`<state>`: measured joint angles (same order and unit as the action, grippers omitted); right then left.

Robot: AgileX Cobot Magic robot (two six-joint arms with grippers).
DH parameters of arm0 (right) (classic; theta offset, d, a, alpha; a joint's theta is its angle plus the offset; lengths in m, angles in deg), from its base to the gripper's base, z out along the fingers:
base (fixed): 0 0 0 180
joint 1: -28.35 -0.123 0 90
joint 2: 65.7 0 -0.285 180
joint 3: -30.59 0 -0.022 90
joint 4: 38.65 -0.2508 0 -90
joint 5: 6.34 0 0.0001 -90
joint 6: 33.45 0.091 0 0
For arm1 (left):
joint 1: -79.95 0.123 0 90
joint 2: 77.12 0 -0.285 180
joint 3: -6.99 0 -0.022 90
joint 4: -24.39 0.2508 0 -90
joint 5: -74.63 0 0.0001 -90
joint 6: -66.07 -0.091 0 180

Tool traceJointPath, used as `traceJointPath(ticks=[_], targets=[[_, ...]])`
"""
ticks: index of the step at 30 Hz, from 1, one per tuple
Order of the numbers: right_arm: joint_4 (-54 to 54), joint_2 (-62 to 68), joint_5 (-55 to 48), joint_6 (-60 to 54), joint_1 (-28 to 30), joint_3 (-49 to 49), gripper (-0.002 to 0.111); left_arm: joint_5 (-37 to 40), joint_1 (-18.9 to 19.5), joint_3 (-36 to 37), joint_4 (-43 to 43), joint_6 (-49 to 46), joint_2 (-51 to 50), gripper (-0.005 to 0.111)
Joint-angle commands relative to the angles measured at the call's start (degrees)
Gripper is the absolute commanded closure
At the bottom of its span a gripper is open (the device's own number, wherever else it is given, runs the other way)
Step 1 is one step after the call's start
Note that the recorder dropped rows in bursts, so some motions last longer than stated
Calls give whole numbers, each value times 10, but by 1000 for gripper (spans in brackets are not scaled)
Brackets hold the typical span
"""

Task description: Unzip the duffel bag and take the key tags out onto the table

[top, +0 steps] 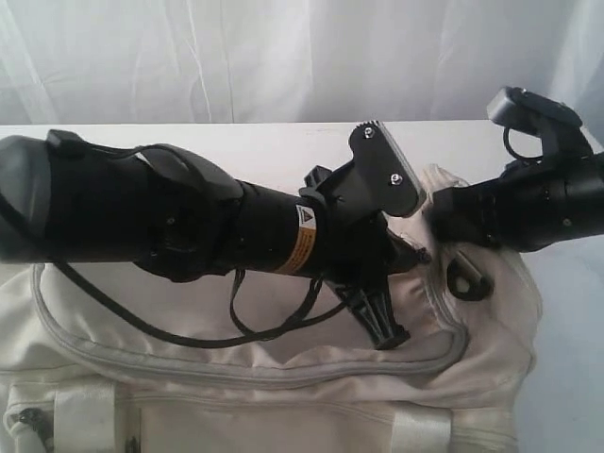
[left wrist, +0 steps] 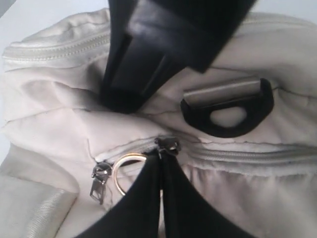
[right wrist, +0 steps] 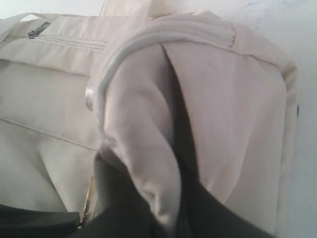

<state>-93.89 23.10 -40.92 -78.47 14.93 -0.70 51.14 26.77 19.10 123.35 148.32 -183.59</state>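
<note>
Cream fabric fills nearly every view: the duffel bag [top: 283,377] lies across the near part of the white tabletop [top: 264,142], and both my arms are on it. My left end effector [left wrist: 161,151] has its fingers pressed together on the grey zipper slider [left wrist: 167,144], the pull pinched between the tips as far as I can judge. Just beside it lie a gold ring [left wrist: 124,166] and a small metal clasp [left wrist: 99,181]; I cannot tell what they belong to. A black D-ring [left wrist: 228,106] sits on the fabric beyond the zip. My right end effector [right wrist: 156,203] is clamped on a thick fold of the bag's cloth near its end, bracing it. On one side of the slider the zip line looks fully closed, so I judge the unzipping to be at its very start. The key tags show in no view; I take them to be inside the bag. The next move calls for a steady pull of the slider along the zip line, kept low and in line with the teeth. The right grip must hold the cloth taut against that pull. If the fold slips or the fabric bunches, the slider may jam or pop out of my pinch.
</note>
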Motion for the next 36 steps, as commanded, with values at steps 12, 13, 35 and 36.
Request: traceJointPath(ticks=[12, 13, 35, 36], targets=[[-8, -8, -18, 29, -2, 49, 67, -110, -23, -3, 10, 94, 33, 107], [-8, -11, -22, 41, -2, 50, 66, -103, -23, -3, 10, 94, 33, 107], [57, -60, -80, 49, -2, 60, 65, 9, -23, -2, 10, 92, 33, 107], [61, -56, -67, 49, -2, 60, 65, 4, -23, -2, 10, 92, 33, 107]])
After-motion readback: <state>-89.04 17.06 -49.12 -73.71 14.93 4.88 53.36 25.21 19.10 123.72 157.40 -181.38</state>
